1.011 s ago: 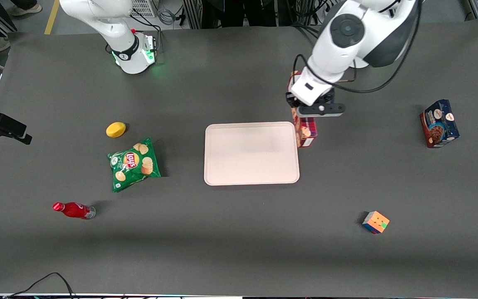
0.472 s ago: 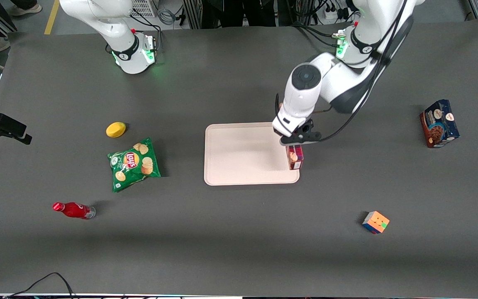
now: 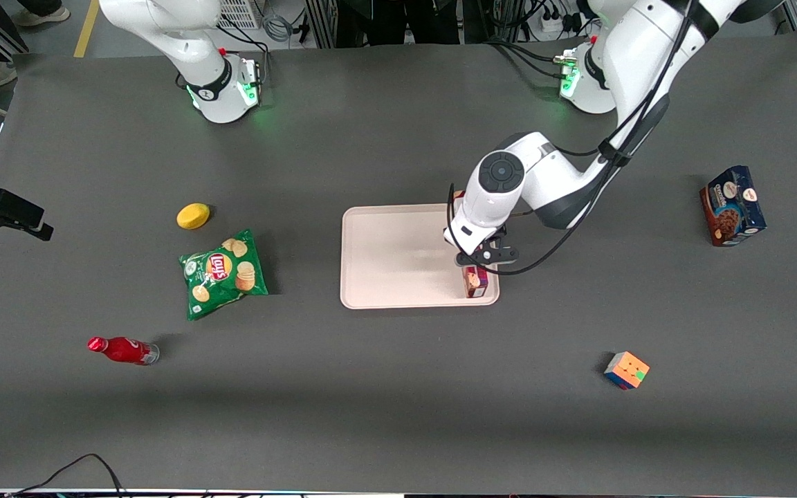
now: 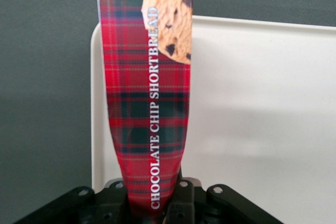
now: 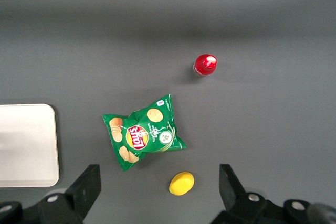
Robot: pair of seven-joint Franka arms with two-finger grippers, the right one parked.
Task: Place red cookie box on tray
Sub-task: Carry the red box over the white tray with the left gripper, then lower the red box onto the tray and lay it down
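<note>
Pincer (image 3: 479, 261) clamps long narrow red plaid cookie carton (image 3: 475, 281) around its middle, long axis lying level across your pincer, over pale cream plastic tray (image 3: 398, 256) corner; lower it there.

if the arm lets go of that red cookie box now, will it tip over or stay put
The gripper holds the red cookie box near its middle, above the tray edge. Though long and narrow, it would probably stay put if released. The carton looks stiff, likely light.
</note>
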